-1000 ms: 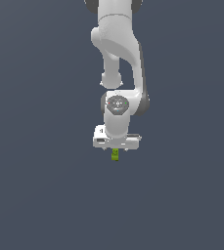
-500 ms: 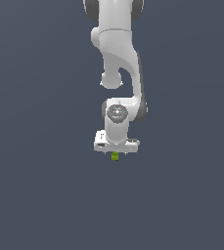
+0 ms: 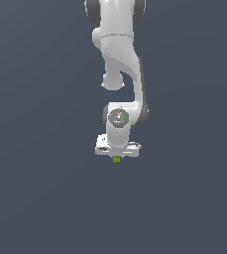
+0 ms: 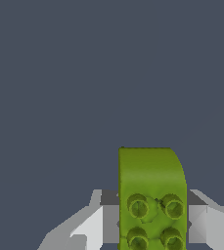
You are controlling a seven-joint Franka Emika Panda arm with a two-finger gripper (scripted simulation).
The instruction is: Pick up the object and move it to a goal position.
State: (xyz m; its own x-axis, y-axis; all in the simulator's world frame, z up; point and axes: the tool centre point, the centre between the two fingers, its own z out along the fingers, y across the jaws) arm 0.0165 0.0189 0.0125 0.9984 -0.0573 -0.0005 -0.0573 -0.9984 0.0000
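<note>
The object is a small yellow-green blocky piece with round studs on one face. In the exterior view only its lower tip [image 3: 116,159] shows under the white gripper [image 3: 117,157]. In the wrist view the object [image 4: 151,195] fills the space between the two grey fingers [image 4: 108,217], which press on its sides. The gripper is shut on it and it still rests on the grey surface. The fingertips are hidden behind the hand in the exterior view.
The white arm [image 3: 120,64] reaches down from the top of the exterior view. A plain dark grey surface [image 3: 35,198] lies all around. No goal marker shows.
The gripper has come down around the object over the last second. Less of the object shows beneath the hand now.
</note>
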